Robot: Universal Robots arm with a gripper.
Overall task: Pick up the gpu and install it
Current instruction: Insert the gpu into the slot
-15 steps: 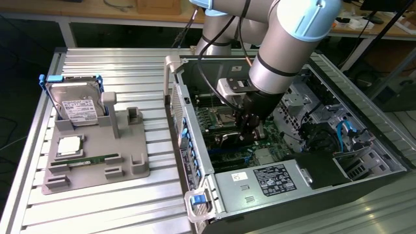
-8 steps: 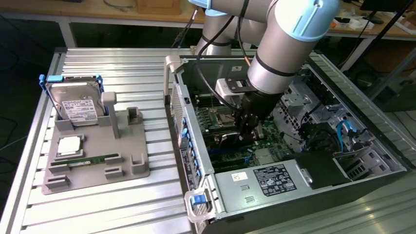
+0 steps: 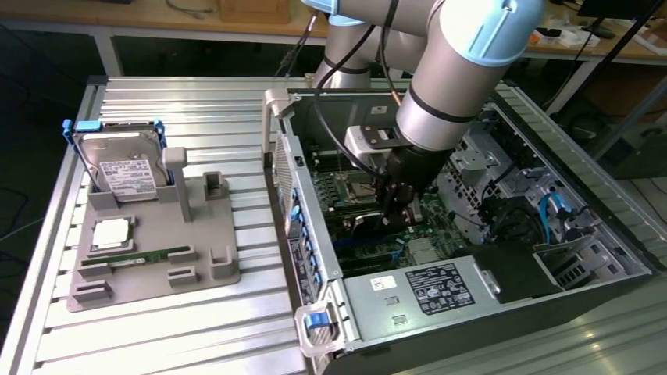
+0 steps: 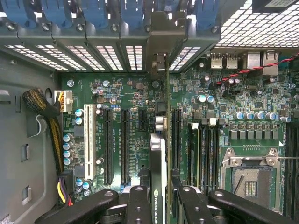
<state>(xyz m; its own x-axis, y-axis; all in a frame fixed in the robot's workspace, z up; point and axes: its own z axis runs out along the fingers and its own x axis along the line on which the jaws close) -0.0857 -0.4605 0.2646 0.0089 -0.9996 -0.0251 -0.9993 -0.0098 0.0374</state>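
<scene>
Gripping the gpu (image 4: 158, 158) between its closed fingers (image 4: 138, 205), the gripper (image 4: 158, 193) holds it edge-on over the motherboard (image 4: 121, 93). Its bracket end reaches the case's (image 4: 93, 51) rear edge.

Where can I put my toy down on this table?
Bare table lies on the far side of the grey tray and on its near side. The strip between tray and case is narrow. Inside the case is crowded: the gripper holds the gpu there.

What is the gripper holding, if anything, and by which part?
The gripper clamps the thin dark gpu card by its labelled outer long edge.
</scene>
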